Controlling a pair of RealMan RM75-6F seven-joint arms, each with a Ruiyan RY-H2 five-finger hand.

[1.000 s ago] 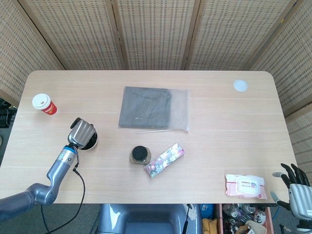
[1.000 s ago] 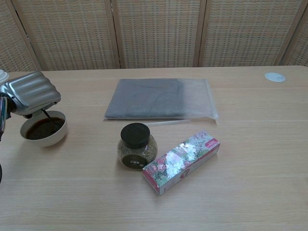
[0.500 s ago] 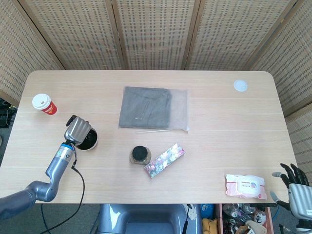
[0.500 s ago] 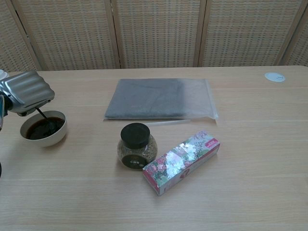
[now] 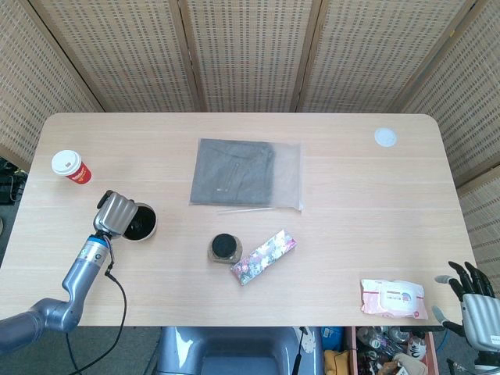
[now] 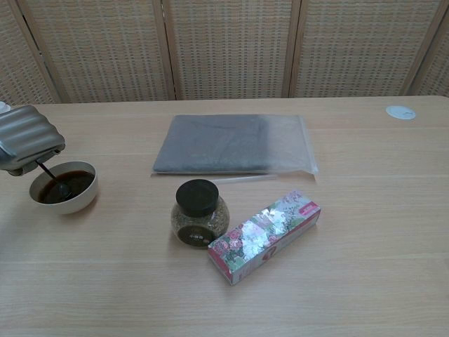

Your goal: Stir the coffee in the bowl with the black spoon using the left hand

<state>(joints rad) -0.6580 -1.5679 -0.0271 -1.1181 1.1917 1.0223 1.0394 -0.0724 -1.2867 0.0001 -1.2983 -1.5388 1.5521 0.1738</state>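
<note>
At the table's far left, about nine o'clock, the left hand (image 6: 27,137), fingers curled around the black spoon (image 6: 50,176), should circle gently, keeping the tip submerged and off the rim. The white bowl (image 6: 78,200) holds dark, glossy coffee (image 6: 70,184). The right hand (image 5: 473,301) hangs idle, fingers spread, at five o'clock.

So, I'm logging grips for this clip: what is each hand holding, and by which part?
The left hand holds the black spoon by its handle's upper end, bowl end in the coffee. The right hand holds nothing.
</note>
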